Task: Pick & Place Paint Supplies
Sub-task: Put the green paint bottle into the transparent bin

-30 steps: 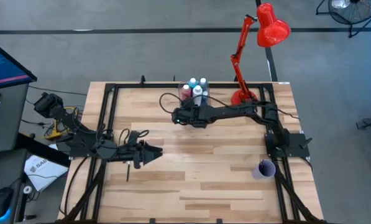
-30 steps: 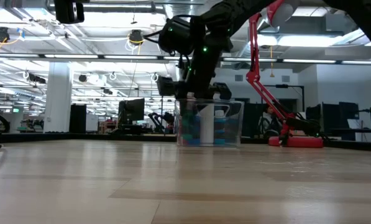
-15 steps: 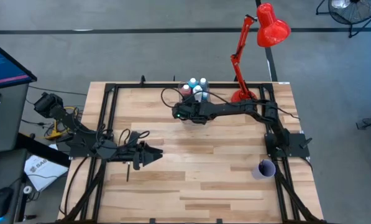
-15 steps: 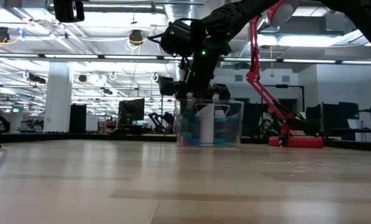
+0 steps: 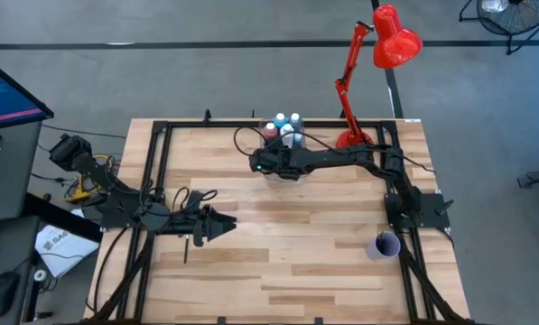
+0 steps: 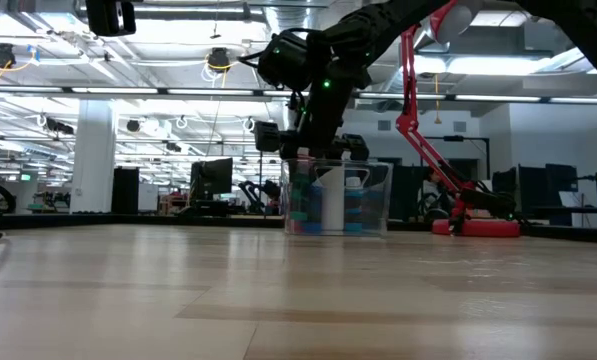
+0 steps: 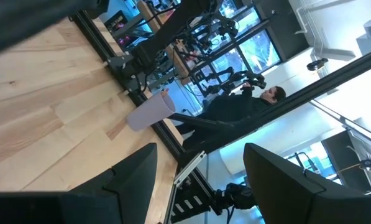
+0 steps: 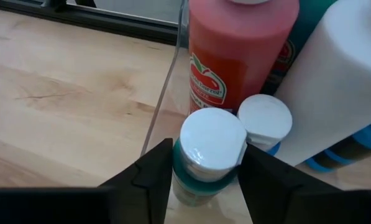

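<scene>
A: While the right gripper [image 8: 204, 163] hangs inside the clear box [image 6: 336, 196] at the table's far edge, what is it doing?

B: Placing a small teal bottle [image 8: 207, 155] beside the red bottle [image 8: 238, 53]; its fingers flank it, barely parted. It looks set down, so next: open wider, lift clear.

A: The left gripper [image 5: 217, 223]?

B: Waiting over the table's left side, open and empty, a dark paintbrush [image 5: 186, 249] nearby

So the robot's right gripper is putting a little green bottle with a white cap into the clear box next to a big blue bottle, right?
Almost. The right gripper does have its fingers around the small green bottle with a white cap in the clear box, but the big bottle beside it is red, not blue. The right wrist view shows this.
</scene>
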